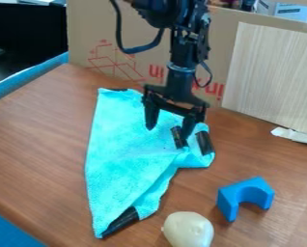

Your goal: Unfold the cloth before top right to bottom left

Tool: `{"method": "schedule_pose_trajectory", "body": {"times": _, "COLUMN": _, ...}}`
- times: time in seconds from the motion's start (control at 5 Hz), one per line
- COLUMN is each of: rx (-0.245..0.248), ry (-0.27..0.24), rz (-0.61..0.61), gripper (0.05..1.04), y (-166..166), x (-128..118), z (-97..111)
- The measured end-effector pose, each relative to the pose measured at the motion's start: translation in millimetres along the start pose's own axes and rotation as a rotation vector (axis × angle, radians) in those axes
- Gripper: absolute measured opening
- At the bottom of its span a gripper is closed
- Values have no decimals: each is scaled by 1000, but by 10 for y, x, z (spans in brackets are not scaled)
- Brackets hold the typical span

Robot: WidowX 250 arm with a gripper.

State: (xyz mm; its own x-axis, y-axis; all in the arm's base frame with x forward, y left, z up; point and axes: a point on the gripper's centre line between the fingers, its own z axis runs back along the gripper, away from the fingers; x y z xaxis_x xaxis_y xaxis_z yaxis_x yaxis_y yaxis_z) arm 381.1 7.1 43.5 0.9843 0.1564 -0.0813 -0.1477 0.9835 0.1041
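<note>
cloth [124,144] lies on the brown table [40,130], left of centre in view, running from near the cardboard [85,29] down towards the near edge. left side is drawn out in a long, fairly straight line; right side is bunched and doubled over, so i'd call it partly folded. one black strip [121,221] shows at the bottom corner, two more close together at the right: inner strip [178,137] and outer strip [204,143]. my read: that pair marks where a corner is turned in over the layer below.

gripper [169,132] hangs fingers-down over the upper right part of the cloth, jaws wide apart, nothing held. one finger sits right by the inner strip, which makes sense if that corner is the pick point. can't tell whether the tips touch fabric.

next: probably pinch the top layer only, lift low, draw along the top right to bottom left diagonal. risk: grabbing both layers and dragging the lot.

blue block [230,200] and pale rounded object [188,229] sit off the cloth, lower right; a sweep drifting that way could clip them.
</note>
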Motion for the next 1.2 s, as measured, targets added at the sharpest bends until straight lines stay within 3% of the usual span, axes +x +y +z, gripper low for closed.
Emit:
{"method": "schedule_pose_trajectory", "body": {"times": 0.4, "rx": 11, "ry": 5, "rz": 5, "gripper": 997, "y": 4, "x": 24, "z": -84}}
{"method": "schedule_pose_trajectory", "body": {"times": 0.6, "rx": 15, "ry": 9, "rz": 12, "gripper": 942, "y": 4, "x": 33, "z": -115}}
{"method": "schedule_pose_trajectory", "body": {"times": 0.8, "rx": 16, "ry": 9, "rz": 11, "gripper": 749, "y": 3, "x": 39, "z": -132}}
{"method": "schedule_pose_trajectory", "body": {"times": 1.2, "rx": 13, "ry": -4, "rz": -4, "gripper": 1001, "y": -1, "x": 53, "z": -141}}
